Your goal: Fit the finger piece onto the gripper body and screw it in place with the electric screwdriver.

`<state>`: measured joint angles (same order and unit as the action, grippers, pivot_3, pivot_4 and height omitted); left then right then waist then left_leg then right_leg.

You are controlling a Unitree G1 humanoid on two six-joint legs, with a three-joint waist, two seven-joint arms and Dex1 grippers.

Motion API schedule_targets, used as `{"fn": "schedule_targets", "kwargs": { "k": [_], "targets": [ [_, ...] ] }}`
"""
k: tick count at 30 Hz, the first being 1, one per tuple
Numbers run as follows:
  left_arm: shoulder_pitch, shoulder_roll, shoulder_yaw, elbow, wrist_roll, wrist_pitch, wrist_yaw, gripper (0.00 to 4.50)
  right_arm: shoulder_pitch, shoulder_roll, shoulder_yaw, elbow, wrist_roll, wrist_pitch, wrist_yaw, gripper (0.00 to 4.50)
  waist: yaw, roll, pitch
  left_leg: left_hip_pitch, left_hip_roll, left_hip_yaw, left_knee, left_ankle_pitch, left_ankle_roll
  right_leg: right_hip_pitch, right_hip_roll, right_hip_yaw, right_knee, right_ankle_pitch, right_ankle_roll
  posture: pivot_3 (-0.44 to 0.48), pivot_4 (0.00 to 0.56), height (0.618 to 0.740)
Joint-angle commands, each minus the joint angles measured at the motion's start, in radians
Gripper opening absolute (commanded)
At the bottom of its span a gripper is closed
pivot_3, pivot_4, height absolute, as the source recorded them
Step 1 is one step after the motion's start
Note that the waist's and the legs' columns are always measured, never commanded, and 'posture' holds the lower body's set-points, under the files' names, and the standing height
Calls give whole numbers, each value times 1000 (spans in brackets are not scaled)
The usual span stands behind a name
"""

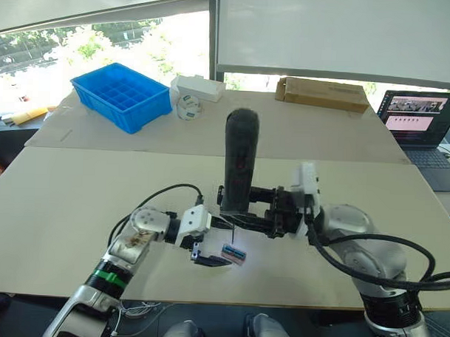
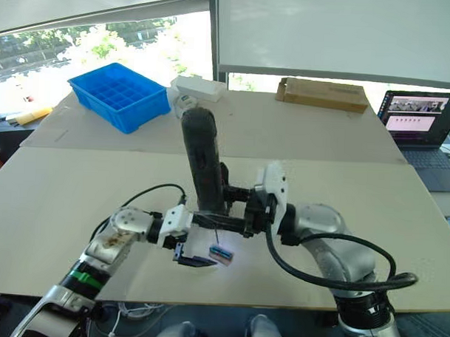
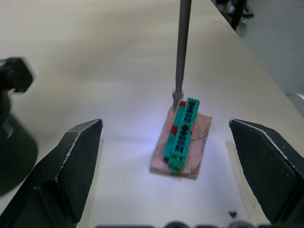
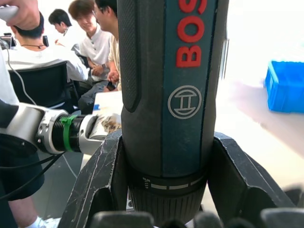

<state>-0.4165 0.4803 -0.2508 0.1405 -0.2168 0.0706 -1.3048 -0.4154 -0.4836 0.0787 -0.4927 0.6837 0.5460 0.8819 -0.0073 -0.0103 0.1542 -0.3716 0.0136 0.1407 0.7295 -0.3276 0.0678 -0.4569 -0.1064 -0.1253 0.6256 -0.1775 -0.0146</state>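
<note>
My right gripper (image 1: 242,213) is shut on the electric screwdriver (image 1: 239,158), a thick black tool held upright over the table's near middle. Its body stands between the fingers (image 4: 102,180) in the right wrist view. The thin metal bit (image 3: 182,47) points down and its tip rests at the end of a tiny green-topped brown block (image 3: 183,137) lying on the table. My left gripper (image 3: 164,124) is open, one finger on each side of that block without touching it. The finger piece and the gripper body are in view.
A blue compartment bin (image 1: 122,96), a white box (image 1: 200,87), a tape roll (image 1: 189,106) and a cardboard box (image 1: 322,93) stand along the far side. A laptop (image 1: 422,124) is at the far right. Several people (image 4: 90,42) sit to the left of the table.
</note>
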Motion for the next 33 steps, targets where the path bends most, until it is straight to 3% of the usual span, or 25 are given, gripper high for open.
{"fn": "schedule_targets", "kwargs": {
  "k": [1, 5, 11, 17, 27, 30, 33],
  "targets": [
    [52, 41, 73, -136, -75, 104, 48, 4500, -34, -19, -60, -54, 67, 26, -15, 1923, 0, 0, 0, 0, 0, 0, 0, 0, 0, 0, 0, 0, 0, 0, 0, 0, 150, 738],
    [92, 50, 129, -216, -117, 210, 140, 4500, -58, -49, -87, -57, 91, 44, -25, 1923, 5, 0, 0, 0, 0, 0, 0, 0, 0, 0, 0, 0, -1, 0, 0, 0, 150, 738],
    [110, -55, 185, -267, -122, 383, 411, 4500, -69, -81, -110, -55, 100, 50, -30, 1923, 10, 0, 0, 0, 0, 0, 0, 0, 0, 1, 0, 1, -1, 0, 0, 0, 150, 738],
    [36, -156, 119, -131, 3, 297, 566, 4500, -38, -82, -112, -62, 108, 47, -50, 1923, 16, 0, 0, 0, -1, 1, 0, 0, 0, 1, 1, 0, 0, 0, 0, 0, 150, 738],
    [-114, -262, 65, 155, 97, 135, 610, 4500, -22, -76, -102, -69, 98, 43, -69, 1923, 17, 0, 0, 0, -1, 2, 0, 0, 0, 1, 1, 0, -1, 0, 0, 0, 150, 738],
    [-130, -266, 71, 199, 99, 113, 596, 3701, -13, -79, -103, -77, 97, 43, -72, 1923, 16, 0, 0, 0, -1, 2, 0, 0, 0, 1, 1, 0, -1, 0, 0, 0, 150, 738],
    [-165, -251, 80, 253, 90, 61, 545, 2344, -6, -86, -107, -83, 98, 43, -72, 1923, 15, 0, 0, 0, -1, 2, 0, 0, 0, 1, 1, 0, 0, 0, 0, 0, 150, 738]
  ]
}}
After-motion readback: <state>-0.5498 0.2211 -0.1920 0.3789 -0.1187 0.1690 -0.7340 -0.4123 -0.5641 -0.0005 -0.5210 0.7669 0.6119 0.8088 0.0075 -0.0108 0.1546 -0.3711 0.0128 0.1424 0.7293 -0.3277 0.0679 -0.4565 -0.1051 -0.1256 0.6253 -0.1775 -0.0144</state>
